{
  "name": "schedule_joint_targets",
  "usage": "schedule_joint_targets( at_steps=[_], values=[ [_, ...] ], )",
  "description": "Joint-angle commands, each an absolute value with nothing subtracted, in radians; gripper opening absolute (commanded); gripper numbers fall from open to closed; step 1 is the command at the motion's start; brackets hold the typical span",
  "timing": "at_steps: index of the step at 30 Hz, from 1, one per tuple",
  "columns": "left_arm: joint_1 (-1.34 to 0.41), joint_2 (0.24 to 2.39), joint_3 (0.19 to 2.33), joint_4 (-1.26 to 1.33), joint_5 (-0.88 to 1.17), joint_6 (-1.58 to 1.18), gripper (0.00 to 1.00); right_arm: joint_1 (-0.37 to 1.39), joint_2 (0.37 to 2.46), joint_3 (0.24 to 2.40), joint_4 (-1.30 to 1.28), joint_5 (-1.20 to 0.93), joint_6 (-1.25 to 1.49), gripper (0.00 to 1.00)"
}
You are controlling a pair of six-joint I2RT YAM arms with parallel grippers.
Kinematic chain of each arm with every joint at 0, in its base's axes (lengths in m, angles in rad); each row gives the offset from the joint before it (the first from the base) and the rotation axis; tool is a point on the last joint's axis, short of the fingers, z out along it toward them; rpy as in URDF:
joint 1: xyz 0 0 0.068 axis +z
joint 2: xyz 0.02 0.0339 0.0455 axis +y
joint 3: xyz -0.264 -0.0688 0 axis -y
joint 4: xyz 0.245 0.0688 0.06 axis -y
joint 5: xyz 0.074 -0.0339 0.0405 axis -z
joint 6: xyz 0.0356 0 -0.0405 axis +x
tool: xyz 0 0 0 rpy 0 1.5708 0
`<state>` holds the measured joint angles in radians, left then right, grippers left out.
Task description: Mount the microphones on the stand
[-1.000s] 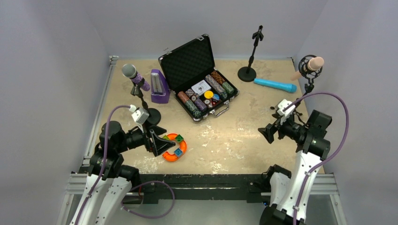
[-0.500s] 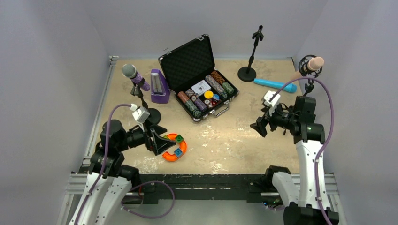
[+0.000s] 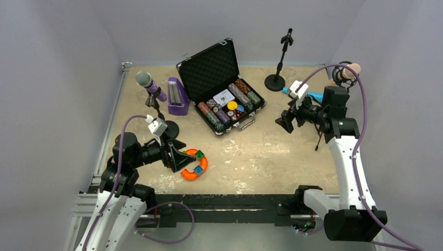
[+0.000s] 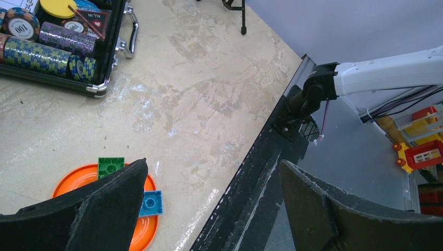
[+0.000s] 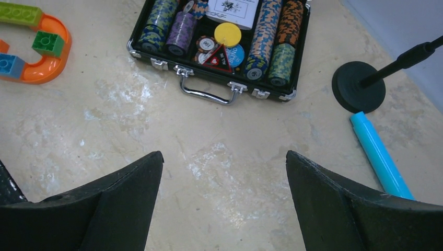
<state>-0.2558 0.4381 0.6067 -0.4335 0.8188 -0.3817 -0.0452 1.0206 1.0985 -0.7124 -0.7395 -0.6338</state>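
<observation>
Two of the three microphones look already mounted, so by my reading one placement is left. Far left of the open chip case (image 3: 209, 65), the purple microphone (image 3: 149, 83) sits tilted in the clip of a short black stand (image 3: 168, 128), with a purple metronome-shaped box (image 3: 177, 98) between it and the case. Left of the case and nearer the arm bases, the left gripper (image 3: 177, 157) hovers with its fingers spread wide and nothing between them. Its wrist view shows only bare table and the orange toy track (image 4: 102, 180) under the gap, so it seems to have no part in the job at this point. Right of the case and toward the back wall stands the empty stand (image 3: 279, 65), its clip holding nothing. Just right of that stand's round base the cyan microphone (image 5: 379, 154) lies flat on the table (image 5: 235, 172), touching neither stand nor gripper. The right gripper (image 3: 284, 121) hangs right of the case, jaws wide apart and empty, and its wrist view takes in the case handle, the stand base and the cyan microphone off to one side. Farthest right of the case, the pink microphone (image 3: 351, 69) rests in a ring mount on its own stand. What remains, I judge, is picking up the cyan microphone and seating it in the empty stand.
</observation>
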Motion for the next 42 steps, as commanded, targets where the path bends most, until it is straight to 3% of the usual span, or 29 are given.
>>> schedule_joint_targets(
  at_steps=[1,42],
  values=[
    [-0.259,0.446,0.6,-0.394,0.813,-0.367,0.99,-0.031,1.065,1.171,-0.624,-0.707,-0.582,0.9],
    [-0.259,0.457,0.601,-0.394,0.811,-0.36,0.99,0.041,1.268,1.327,-0.527,-0.618,-0.462,0.89]
  ],
)
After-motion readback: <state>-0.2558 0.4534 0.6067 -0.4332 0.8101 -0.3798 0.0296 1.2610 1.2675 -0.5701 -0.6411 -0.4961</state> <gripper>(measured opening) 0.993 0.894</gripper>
